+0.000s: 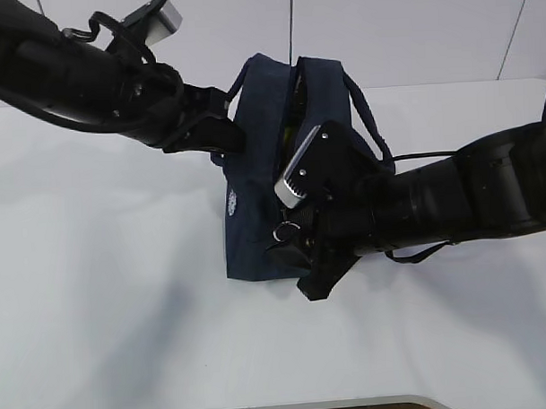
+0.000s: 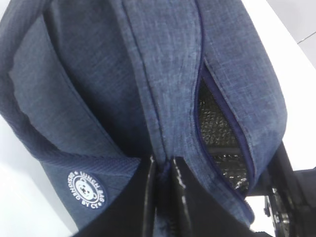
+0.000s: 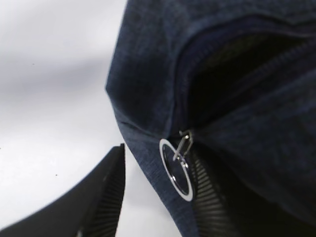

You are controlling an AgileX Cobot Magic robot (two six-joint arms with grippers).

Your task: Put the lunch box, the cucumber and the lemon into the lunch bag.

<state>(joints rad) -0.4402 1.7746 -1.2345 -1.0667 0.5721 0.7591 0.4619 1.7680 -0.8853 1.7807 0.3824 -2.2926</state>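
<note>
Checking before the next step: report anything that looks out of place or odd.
Nothing looks damaged or spilled. The lunch bag sits on the table with its zipper partly open; the ring pull hangs at the slit's end.

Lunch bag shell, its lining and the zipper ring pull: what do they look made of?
Lunch bag: woven navy fabric, matte, heathered weave visible. Lining: seemingly silvery foil, shiny quilted texture inside the opening. Ring pull: likely polished metal, bright reflections.

Both arms black, thick, tube-shaped, matte casing with glossy joints. Left arm (image 1: 71, 77): silver-grey camera block (image 1: 154, 20) at its 1 o'clock, looped black cable alongside. Right arm (image 1: 452, 198): matching silver camera block (image 1: 299, 168) at 10 o'clock, thin black cable trailing beneath. Right fingers (image 3: 98, 202) black, ribbed inner pads.
</note>
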